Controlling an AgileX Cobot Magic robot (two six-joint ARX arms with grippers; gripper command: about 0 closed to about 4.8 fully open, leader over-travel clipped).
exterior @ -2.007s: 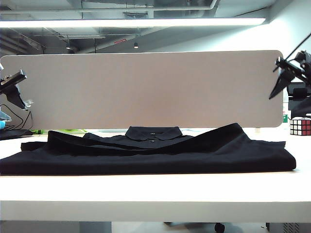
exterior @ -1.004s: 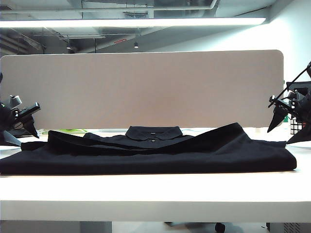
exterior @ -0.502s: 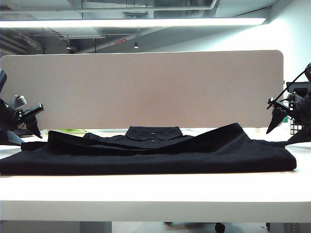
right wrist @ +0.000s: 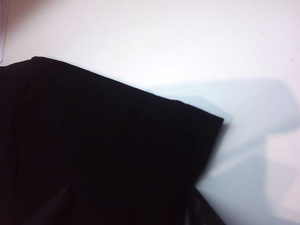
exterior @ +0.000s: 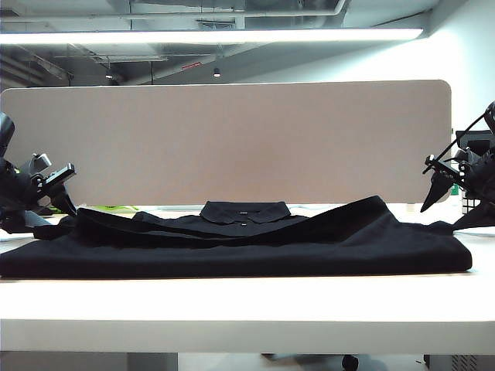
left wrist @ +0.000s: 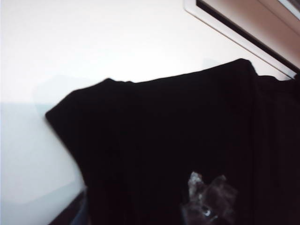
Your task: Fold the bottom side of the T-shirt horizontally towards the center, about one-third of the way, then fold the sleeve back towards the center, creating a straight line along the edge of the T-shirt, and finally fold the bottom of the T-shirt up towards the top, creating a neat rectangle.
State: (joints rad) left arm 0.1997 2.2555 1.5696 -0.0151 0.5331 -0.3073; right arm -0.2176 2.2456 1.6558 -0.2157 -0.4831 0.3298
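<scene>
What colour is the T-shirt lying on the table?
Plain black. The T-shirt shows best in the exterior view.

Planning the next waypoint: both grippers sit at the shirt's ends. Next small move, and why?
Probably lower both onto the sleeves. The left gripper and right gripper hang open just above the T-shirt, one at each end, gripping nothing; each wrist view shows a flat sleeve below.

That long ceiling tube light point(exterior: 209, 35) blows out the white table point(exterior: 247, 305), the black T-shirt point(exterior: 232, 243) still shows its collar and folds in the exterior view, and both wrist views look soft, overexposed, with faint bluish shadows.
</scene>
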